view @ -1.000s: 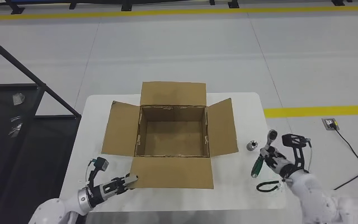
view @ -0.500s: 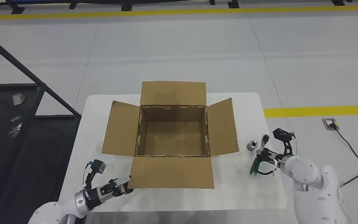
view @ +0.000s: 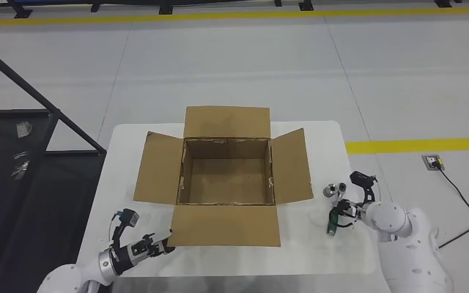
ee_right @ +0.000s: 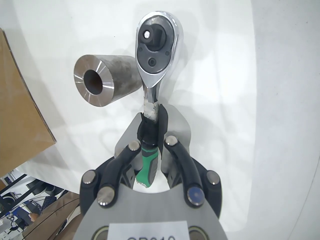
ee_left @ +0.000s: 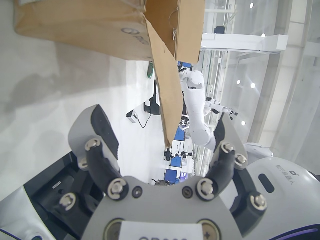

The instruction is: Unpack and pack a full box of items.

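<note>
Where the box [view: 227, 179] is set: middle of table [view: 322, 132], four flaps folded out.
Right gripper [ee_right: 153, 123]: fingers pinched on ratchet [ee_right: 156, 51] handle, just right of box.
Metal cylinder [ee_right: 105, 79]: just beside ratchet head.
Left gripper [ee_left: 160, 121]: fingers spread, nothing held, near front flap corner.

A white bench [view: 322, 139] with rounded corners stood in the middle of the frame. An open cardboard box [view: 226, 179] sat at its centre, all four flaps spread outward. To the right of the box, a short hollow metal cylinder [view: 330, 191] sat on the bare surface. A green-handled ratchet wrench [ee_right: 156, 51] was just beside it. Whether the wrench rested on the bench could not be told.
</note>
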Motion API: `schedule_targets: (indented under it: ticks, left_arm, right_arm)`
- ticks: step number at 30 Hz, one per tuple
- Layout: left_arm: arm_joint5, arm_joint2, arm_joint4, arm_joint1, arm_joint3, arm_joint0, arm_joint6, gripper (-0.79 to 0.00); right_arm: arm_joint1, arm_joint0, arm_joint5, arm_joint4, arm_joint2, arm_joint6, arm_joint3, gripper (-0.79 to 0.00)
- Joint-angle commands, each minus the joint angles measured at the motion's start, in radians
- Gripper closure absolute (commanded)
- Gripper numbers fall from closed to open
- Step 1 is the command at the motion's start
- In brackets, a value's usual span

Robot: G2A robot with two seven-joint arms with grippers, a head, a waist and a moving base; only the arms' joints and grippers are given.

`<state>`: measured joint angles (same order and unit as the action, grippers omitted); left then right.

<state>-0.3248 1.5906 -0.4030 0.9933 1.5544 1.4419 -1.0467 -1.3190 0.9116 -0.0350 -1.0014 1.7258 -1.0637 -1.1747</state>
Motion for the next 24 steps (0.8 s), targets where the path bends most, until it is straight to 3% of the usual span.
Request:
schedule_targets:
  ticks: [1, 6, 12, 18, 21, 24]
  left_arm:
    - [0.002, 0.001, 0.002, -0.001, 0.004, -0.001, 0.001, -0.785]
    - [0.006, -0.002, 0.006, -0.002, 0.015, -0.005, 0.005, -0.785]
    - [0.005, -0.008, 0.009, -0.003, 0.016, -0.005, 0.01, -0.785]
    - [0.002, -0.012, 0.008, -0.004, 0.015, -0.003, 0.016, -0.785]
    - [-0.002, -0.013, 0.006, -0.005, 0.014, 0.0, 0.019, -0.785]
    - [-0.007, -0.014, 0.005, -0.005, 0.015, 0.003, 0.02, -0.785]
  right_arm:
    - [0.003, -0.003, 0.001, 0.002, -0.004, 0.004, 0.01, -0.268]
    - [0.011, 0.011, 0.01, 0.014, 0.001, 0.024, -0.004, -0.388]
    - [0.019, 0.102, 0.057, 0.07, 0.054, 0.122, -0.182, -0.779]
    - [0.016, 0.252, 0.063, 0.183, 0.095, 0.266, -0.481, -0.785]
    - [0.015, 0.299, -0.051, 0.305, 0.089, 0.296, -0.587, -0.785]
    - [0.022, 0.286, -0.23, 0.454, 0.068, 0.233, -0.617, -0.785]
